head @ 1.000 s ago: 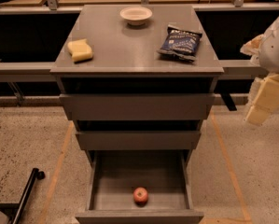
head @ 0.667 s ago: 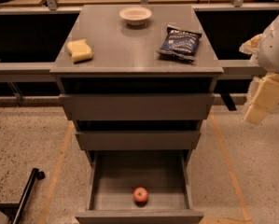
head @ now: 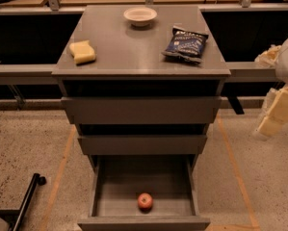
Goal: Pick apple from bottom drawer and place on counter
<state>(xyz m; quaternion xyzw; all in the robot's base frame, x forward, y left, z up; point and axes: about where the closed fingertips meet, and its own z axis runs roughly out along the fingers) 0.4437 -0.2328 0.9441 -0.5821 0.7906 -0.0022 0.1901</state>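
The apple [head: 145, 201] is small, round and red-orange, and lies near the front middle of the open bottom drawer [head: 143, 221]. The two upper drawers are closed. The counter [head: 134, 52] is the flat grey top of the cabinet. My gripper [head: 277, 113] shows as a cream-coloured part at the right edge of the view. It is beside the cabinet somewhat above the height of the counter, well away from the apple and holding nothing that I can see.
On the counter are a yellow sponge [head: 83, 51] at the left, a white bowl [head: 140, 16] at the back and a dark blue snack bag [head: 188, 43] at the right. A black stand leg [head: 28, 201] lies on the floor at lower left.
My arm at the right edge has dropped slightly. The apple, the drawer and the things on the counter have not moved.
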